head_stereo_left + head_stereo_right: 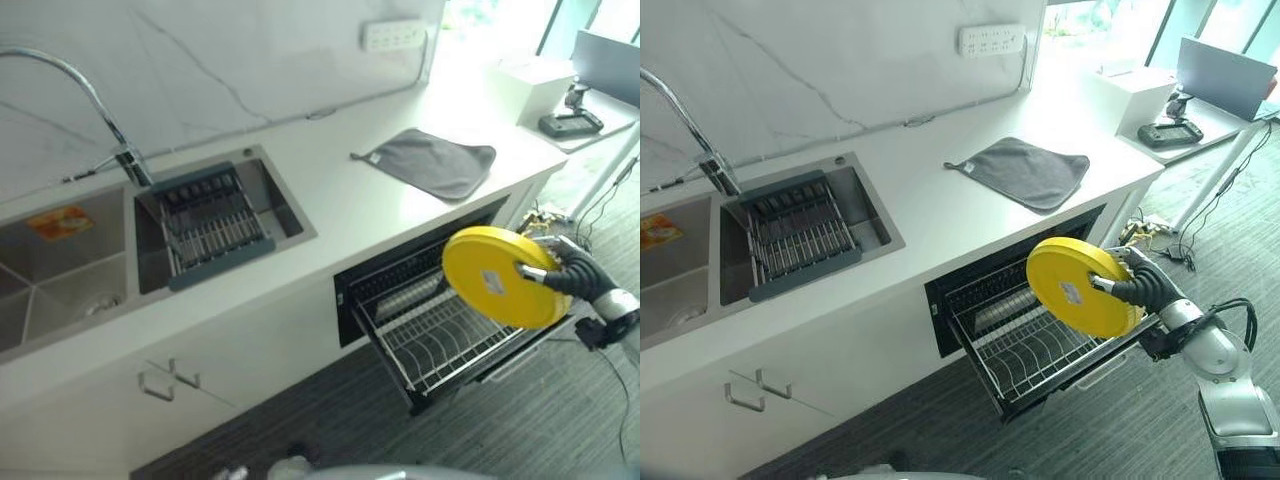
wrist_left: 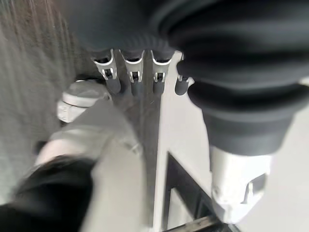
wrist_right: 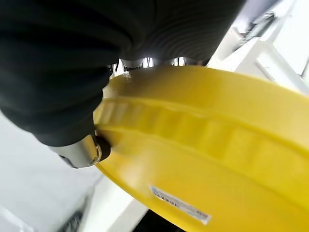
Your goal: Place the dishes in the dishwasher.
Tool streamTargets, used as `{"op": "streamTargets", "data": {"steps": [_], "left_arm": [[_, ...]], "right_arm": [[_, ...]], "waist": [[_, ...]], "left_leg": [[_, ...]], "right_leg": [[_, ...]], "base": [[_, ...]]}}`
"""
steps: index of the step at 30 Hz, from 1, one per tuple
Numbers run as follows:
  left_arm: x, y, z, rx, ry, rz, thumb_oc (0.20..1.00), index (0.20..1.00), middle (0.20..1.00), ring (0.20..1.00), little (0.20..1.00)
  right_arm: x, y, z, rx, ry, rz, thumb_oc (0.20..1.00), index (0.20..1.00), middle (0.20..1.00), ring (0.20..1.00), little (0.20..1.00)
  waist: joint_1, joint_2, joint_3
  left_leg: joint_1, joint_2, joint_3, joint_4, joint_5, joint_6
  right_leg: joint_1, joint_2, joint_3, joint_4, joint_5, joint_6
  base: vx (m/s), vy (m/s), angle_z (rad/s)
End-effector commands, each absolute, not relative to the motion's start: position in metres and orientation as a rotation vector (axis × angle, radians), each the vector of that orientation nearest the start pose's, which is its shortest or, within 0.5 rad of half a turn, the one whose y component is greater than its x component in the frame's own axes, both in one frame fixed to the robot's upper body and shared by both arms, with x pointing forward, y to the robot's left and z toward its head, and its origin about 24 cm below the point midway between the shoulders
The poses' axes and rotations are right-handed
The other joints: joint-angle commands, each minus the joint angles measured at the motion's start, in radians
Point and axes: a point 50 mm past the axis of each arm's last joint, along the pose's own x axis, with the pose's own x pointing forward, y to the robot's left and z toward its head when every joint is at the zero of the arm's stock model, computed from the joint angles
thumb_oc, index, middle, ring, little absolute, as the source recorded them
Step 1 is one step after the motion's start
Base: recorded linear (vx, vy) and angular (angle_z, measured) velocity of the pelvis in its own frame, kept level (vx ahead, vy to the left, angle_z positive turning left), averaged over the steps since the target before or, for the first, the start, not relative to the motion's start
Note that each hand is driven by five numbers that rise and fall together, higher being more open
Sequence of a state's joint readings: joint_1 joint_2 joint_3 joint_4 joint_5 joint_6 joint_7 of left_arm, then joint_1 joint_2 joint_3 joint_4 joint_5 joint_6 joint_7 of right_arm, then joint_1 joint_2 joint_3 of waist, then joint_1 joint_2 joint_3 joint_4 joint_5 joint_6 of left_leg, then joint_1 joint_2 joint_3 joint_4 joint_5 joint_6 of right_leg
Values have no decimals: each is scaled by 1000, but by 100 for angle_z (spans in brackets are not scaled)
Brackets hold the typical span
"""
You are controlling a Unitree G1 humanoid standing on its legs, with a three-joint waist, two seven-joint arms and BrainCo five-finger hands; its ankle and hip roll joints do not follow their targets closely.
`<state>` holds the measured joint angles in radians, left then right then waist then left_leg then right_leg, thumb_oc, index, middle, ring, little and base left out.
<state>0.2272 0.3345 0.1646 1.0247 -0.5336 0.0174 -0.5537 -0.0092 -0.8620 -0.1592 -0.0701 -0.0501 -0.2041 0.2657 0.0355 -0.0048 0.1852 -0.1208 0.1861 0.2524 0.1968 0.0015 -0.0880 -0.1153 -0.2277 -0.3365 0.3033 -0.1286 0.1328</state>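
A yellow plate [image 1: 505,276] stands on edge in the air above the pulled-out dishwasher rack [image 1: 440,345], its underside with a small label facing me. My right hand [image 1: 567,272] is shut on the plate's right rim, thumb [image 3: 84,151] under it and fingers over it. The same yellow plate [image 3: 207,145] shows close up in the right wrist view. The wire rack under the counter holds no dishes that I can see. My left hand [image 2: 140,77] shows in the left wrist view with straight fingers, holding nothing.
A grey cloth [image 1: 435,162] lies on the white counter [image 1: 340,205] above the dishwasher. A double sink [image 1: 60,270] with a dish drainer [image 1: 210,225] and a tap [image 1: 95,100] sits at the left. A white box [image 1: 530,85] stands at the far right.
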Motion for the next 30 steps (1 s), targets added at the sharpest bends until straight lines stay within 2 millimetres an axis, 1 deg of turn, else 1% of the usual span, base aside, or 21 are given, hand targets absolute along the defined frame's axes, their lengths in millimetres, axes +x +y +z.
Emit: {"op": "streamTargets", "data": {"steps": [1, 3, 5, 6, 7, 8, 10, 12, 14, 17, 20, 21, 24, 26, 30], "left_arm": [[66, 283, -132, -520, 911, 167, 1000, 1000, 1000, 1000, 1000], [69, 281, -132, -531, 904, 166, 1000, 1000, 1000, 1000, 1000], [74, 284, -128, -525, 882, 154, 1000, 1000, 1000, 1000, 1000], [74, 284, -128, -524, 882, 152, 1000, 1000, 1000, 1000, 1000], [75, 284, -127, -523, 874, 145, 1000, 1000, 1000, 1000, 1000], [75, 284, -126, -525, 869, 144, 1000, 1000, 1000, 1000, 1000], [75, 284, -125, -528, 864, 142, 1000, 1000, 1000, 1000, 1000], [77, 285, -124, -528, 856, 135, 1000, 1000, 1000, 1000, 1000], [78, 287, -121, -516, 853, 119, 1000, 1000, 1000, 1000, 1000], [80, 288, -120, -517, 850, 114, 1000, 1000, 1000, 1000, 1000], [81, 289, -117, -506, 850, 96, 1000, 1000, 1000, 1000, 1000], [81, 289, -117, -504, 853, 96, 1000, 1000, 1000, 1000, 1000], [85, 291, -115, -496, 853, 79, 1000, 1000, 1000, 1000, 1000], [88, 290, -113, -493, 851, 65, 1000, 1000, 1000, 1000, 1000], [89, 292, -112, -483, 854, 55, 1000, 1000, 1000, 1000, 1000]], "right_arm": [[257, -279, 216, -1046, -487, 77, 200, 200, 200, 200, 200], [260, -278, 218, -1093, -519, 68, 200, 200, 200, 200, 200], [263, -273, 228, -1206, -579, 60, 200, 200, 200, 200, 200], [263, -272, 229, -1216, -582, 61, 200, 200, 200, 200, 200], [266, -271, 236, -1252, -591, 56, 200, 200, 200, 200, 200], [268, -270, 238, -1276, -593, 55, 200, 200, 200, 200, 200], [271, -268, 240, -1324, -607, 56, 200, 200, 200, 200, 200], [273, -266, 244, -1368, -614, 45, 200, 200, 200, 200, 200], [277, -265, 247, -1447, -616, 34, 200, 200, 200, 200, 200], [281, -266, 246, -1480, -601, 25, 200, 200, 200, 200, 200], [289, -269, 246, -1526, -597, -20, 200, 200, 200, 200, 200], [290, -269, 246, -1535, -599, -23, 200, 200, 200, 200, 200], [300, -263, 250, -1633, -614, -36, 200, 200, 200, 200, 200], [310, -261, 253, -1690, -591, -44, 200, 200, 200, 200, 200], [323, -263, 256, -1698, -559, -81, 200, 200, 200, 200, 200]], "waist": [[23, -16, 90], [21, -10, 113], [25, -4, 142], [25, -4, 142], [26, 3, 152], [27, 6, 156], [28, 10, 160], [33, 15, 168], [39, 20, 178], [44, 23, 185], [56, 29, 192], [58, 30, 194], [71, 38, 196], [82, 43, 193], [104, 48, 191]], "left_leg": [[-53, 32, -76, 158, -171, -14], [-106, 40, -86, 207, -182, -13], [-164, 47, -101, 264, -197, -6], [-167, 48, -102, 266, -198, -6], [-182, 50, -106, 283, -202, -4], [-189, 51, -108, 291, -204, -4], [-202, 53, -111, 305, -208, -2], [-219, 55, -115, 316, -210, 0], [-253, 58, -120, 344, -216, 3], [-273, 59, -125, 356, -219, 6], [-296, 59, -133, 370, -221, 9], [-288, 60, -137, 382, -246, 2], [-303, 61, -140, 393, -249, 1], [-308, 59, -142, 391, -247, 2], [-320, 53, -147, 392, -244, 4]], "right_leg": [[-3, -8, 9, 26, -62, -44], [-61, -19, 21, 84, -79, -56], [-135, -37, 32, 160, -93, -63], [-138, -38, 33, 163, -94, -64], [-156, -44, 38, 183, -98, -66], [-164, -46, 40, 193, -100, -67], [-181, -53, 44, 211, -103, -67], [-204, -63, 45, 234, -106, -66], [-248, -77, 53, 281, -114, -62], [-279, -87, 60, 310, -119, -60], [-313, -100, 67, 341, -123, -54], [-308, -102, 73, 356, -146, -44], [-329, -114, 75, 377, -149, -40], [-338, -121, 76, 384, -151, -38], [-355, -131, 74, 397, -152, -36]], "base": [[-151, 52, -11], [-152, 35, -21], [-94, 19, -15], [-40, 48, -10], [-8, 44, -7], [-3, 44, -5], [8, 29, -2], [5, 32, 6], [5, 20, 6], [1, 4, 1], [20, -2, 1], [60, -3, 1], [19, 2, 6], [4, 16, 5], [1, -2, 3]]}}
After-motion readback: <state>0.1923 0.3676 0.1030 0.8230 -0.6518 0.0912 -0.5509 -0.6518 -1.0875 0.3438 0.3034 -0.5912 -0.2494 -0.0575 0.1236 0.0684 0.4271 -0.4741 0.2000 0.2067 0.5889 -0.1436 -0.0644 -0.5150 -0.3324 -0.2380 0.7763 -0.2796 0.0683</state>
